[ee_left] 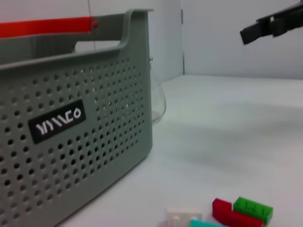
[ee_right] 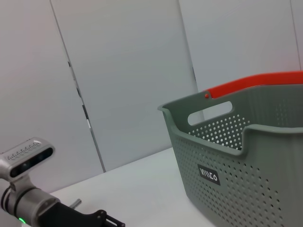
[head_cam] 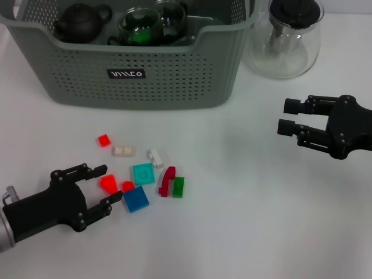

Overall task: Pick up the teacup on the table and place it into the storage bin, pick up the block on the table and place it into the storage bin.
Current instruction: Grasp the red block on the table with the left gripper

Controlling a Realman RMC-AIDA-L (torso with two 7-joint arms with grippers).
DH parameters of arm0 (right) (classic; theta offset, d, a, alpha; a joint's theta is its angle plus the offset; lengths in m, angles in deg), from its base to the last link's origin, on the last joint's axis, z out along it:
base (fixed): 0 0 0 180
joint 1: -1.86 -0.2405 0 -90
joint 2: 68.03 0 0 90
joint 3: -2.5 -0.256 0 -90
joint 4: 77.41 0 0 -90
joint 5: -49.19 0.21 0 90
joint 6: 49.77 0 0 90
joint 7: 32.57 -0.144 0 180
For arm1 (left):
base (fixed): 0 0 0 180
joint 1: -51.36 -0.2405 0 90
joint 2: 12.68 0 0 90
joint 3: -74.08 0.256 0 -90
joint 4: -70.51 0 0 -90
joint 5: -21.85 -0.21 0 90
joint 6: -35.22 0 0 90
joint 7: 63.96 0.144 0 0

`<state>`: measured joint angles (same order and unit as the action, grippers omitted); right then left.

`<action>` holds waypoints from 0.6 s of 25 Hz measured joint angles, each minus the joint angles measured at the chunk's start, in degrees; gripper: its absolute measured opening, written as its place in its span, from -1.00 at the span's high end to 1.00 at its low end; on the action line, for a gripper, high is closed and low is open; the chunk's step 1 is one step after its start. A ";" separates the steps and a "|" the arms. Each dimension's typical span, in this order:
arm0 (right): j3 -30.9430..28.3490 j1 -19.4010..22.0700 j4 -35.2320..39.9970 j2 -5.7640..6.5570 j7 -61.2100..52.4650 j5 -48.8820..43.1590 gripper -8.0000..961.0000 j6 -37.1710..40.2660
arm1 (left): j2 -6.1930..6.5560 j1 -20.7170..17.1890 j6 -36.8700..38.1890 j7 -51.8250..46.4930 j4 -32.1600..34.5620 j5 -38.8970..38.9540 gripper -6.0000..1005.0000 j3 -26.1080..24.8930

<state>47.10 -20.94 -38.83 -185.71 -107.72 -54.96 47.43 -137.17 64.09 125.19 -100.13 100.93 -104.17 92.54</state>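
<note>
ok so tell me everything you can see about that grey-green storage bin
The storage bin is a large grey-green rectangular basket, plastic by the look of it, with perforated walls, cut-out handles and dipped rims. A small black label with white lettering sits on its near wall. It stands upright on the white table at the far side. Inside are a dark teapot and glass cups. A glass pitcher stands beside it.

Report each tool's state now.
Left tool: open, around a red block.
Right tool: open, empty, above the table.
</note>
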 joint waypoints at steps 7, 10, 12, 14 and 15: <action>-0.05 -0.04 -0.08 -0.01 0.00 0.00 -0.06 -0.03 | -0.01 0.66 -2.60 0.78 -0.97 -0.02 -0.14 -0.04; -0.05 -0.10 -0.11 -0.01 0.00 0.00 -0.06 -0.06 | -0.05 0.69 -3.35 1.43 -1.01 -0.06 -0.15 -0.06; -0.05 -0.11 -0.15 -0.01 0.00 0.00 -0.06 -0.13 | -0.09 0.67 -3.60 1.59 -1.03 -0.07 -0.15 -0.07; -0.05 -0.17 -0.18 -0.01 -0.01 0.00 -0.06 -0.29 | -0.14 0.61 -4.12 2.12 -1.32 -0.05 -0.15 -0.09; -0.05 -0.23 -0.18 -0.01 -0.04 0.00 -0.06 -0.34 | -0.16 0.59 -4.46 2.45 -1.52 -0.03 -0.15 -0.09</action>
<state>47.05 -21.17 -39.01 -185.72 -107.77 -54.96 47.09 -137.33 64.68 120.74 -97.68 99.41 -104.20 92.45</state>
